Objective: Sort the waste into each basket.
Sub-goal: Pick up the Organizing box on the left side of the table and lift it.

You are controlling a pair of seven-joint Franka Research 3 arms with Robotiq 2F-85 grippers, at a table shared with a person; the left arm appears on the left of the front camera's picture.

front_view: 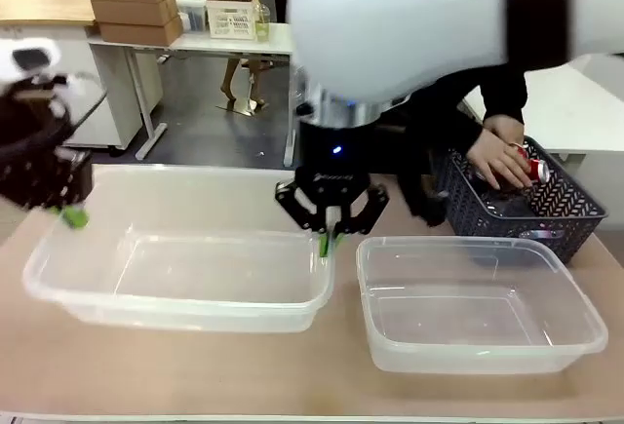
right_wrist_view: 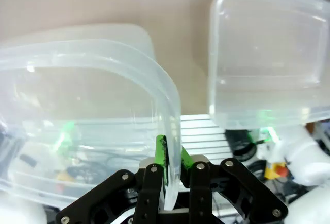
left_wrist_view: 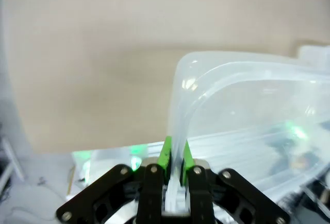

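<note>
Two clear tubs are the baskets. The larger one (front_view: 175,273) lies on the left of the table, the smaller one (front_view: 478,312) on the right. My left gripper (front_view: 73,216) is shut on the larger tub's left rim, which passes between its green pads (left_wrist_view: 165,154). My right gripper (front_view: 326,242) is shut on the same tub's right rim, with the wall (right_wrist_view: 170,126) pinched between its fingers. Both tubs look empty. At the far right, a person's hand (front_view: 497,159) holds a red can-like piece of waste (front_view: 534,166) inside a dark lattice basket.
The dark blue-grey lattice basket (front_view: 575,212) stands at the back right, close behind the smaller tub (right_wrist_view: 268,54). The person leans over it from the far side. My right arm's white body hangs over the table's middle. Bare tabletop (front_view: 322,395) runs along the near edge.
</note>
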